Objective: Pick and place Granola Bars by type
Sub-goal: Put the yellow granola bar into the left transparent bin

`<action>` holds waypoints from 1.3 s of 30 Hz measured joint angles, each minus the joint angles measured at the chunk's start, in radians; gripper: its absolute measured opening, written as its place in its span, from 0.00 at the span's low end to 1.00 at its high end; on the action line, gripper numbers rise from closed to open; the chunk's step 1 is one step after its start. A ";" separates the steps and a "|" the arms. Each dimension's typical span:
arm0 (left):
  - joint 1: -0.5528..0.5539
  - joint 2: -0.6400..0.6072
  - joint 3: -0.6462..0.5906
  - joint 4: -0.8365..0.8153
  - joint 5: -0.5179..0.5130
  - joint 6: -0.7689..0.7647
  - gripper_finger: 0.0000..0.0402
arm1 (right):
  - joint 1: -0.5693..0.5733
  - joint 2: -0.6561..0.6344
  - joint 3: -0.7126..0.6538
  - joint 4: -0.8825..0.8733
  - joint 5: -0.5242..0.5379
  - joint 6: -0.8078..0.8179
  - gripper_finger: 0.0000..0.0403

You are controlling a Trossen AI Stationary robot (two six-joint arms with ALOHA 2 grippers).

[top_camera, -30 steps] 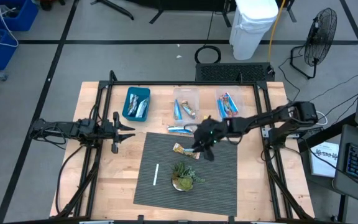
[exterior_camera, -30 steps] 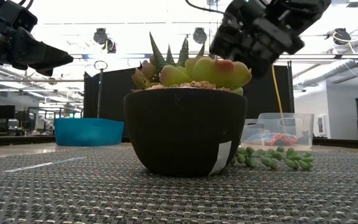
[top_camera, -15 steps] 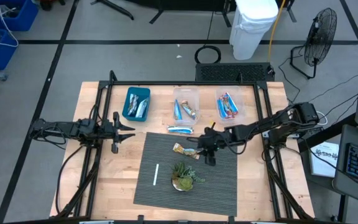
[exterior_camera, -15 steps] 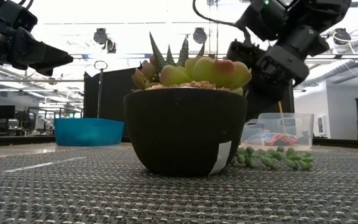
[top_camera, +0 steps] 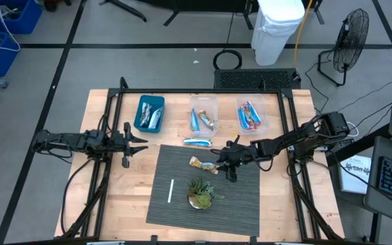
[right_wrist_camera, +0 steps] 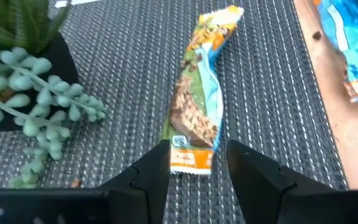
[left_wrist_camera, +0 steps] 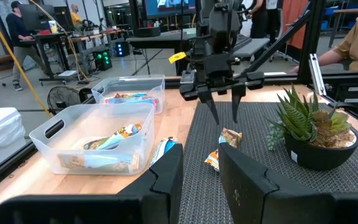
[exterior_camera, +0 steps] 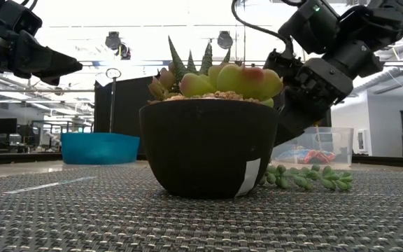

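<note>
A tan-and-gold bar with a blue stripe (right_wrist_camera: 197, 93) lies flat on the dark mat (top_camera: 237, 204), left of my right gripper (top_camera: 224, 164). That gripper (right_wrist_camera: 197, 163) is open and low over the mat. Its fingers stand on either side of the bar's orange end (right_wrist_camera: 189, 160) without touching it. The left wrist view shows its fingertips (left_wrist_camera: 215, 119) just above the bar (left_wrist_camera: 229, 138). A silvery-blue bar (top_camera: 197, 142) lies on the wood beyond the mat. My left gripper (top_camera: 141, 139) waits open above the table's left side.
At the far side stand a blue tray (top_camera: 149, 113) with silvery bars, a clear bin (top_camera: 203, 116) with mixed bars and a clear bin (top_camera: 250, 116) with blue-and-red bars. A potted plant (top_camera: 201, 192) and a white stick (top_camera: 171, 190) sit on the mat's near half.
My right gripper has come down from above the mat, toward the tan-and-gold bar, and now sits low with its fingers about the bar's end. The bar has not moved.
</note>
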 joint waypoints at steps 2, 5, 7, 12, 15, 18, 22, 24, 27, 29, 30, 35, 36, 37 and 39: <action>0.000 0.000 0.000 0.000 0.000 0.000 0.27 | 0.007 0.000 0.000 0.013 0.001 0.000 0.38; 0.000 0.000 0.000 0.000 0.000 0.000 0.27 | 0.017 0.019 0.000 0.032 0.001 -0.001 0.38; 0.000 0.000 0.000 0.000 0.000 0.000 0.27 | 0.023 0.049 0.000 0.055 0.000 -0.005 0.38; 0.000 0.000 0.000 -0.003 0.000 0.000 0.27 | 0.022 0.130 0.000 0.122 -0.001 -0.026 0.39; 0.000 0.000 0.000 -0.002 0.000 0.000 0.27 | 0.022 0.156 0.001 0.158 0.001 -0.027 0.39; 0.000 0.000 0.000 0.000 0.000 0.000 0.27 | 0.022 0.169 0.001 0.175 0.001 -0.039 0.39; 0.000 0.000 0.000 0.000 0.000 0.000 0.27 | 0.022 0.171 0.002 0.178 0.017 -0.050 0.37; 0.000 0.000 0.000 0.000 0.000 0.000 0.27 | 0.023 0.171 0.002 0.173 0.036 -0.050 0.35; 0.000 0.000 0.000 0.000 0.000 0.000 0.27 | 0.023 0.171 0.002 0.154 0.045 -0.053 0.30; 0.000 0.000 0.000 0.000 0.000 0.000 0.27 | 0.022 0.171 0.002 0.139 0.050 -0.054 0.24; 0.000 0.000 0.000 0.000 0.000 0.000 0.27 | 0.022 0.171 0.003 0.133 0.051 -0.054 0.20; 0.000 0.000 0.000 0.000 0.000 0.000 0.27 | 0.020 0.170 0.003 0.120 0.056 -0.076 0.02; 0.000 0.000 0.000 0.000 0.000 0.000 0.27 | 0.020 0.170 0.003 0.120 0.057 -0.081 0.02; 0.000 0.000 0.000 0.000 0.000 0.000 0.27 | 0.020 0.170 0.003 0.121 0.056 -0.084 0.02; 0.000 0.000 0.000 0.000 0.000 0.000 0.27 | 0.020 0.170 0.003 0.126 0.057 -0.092 0.01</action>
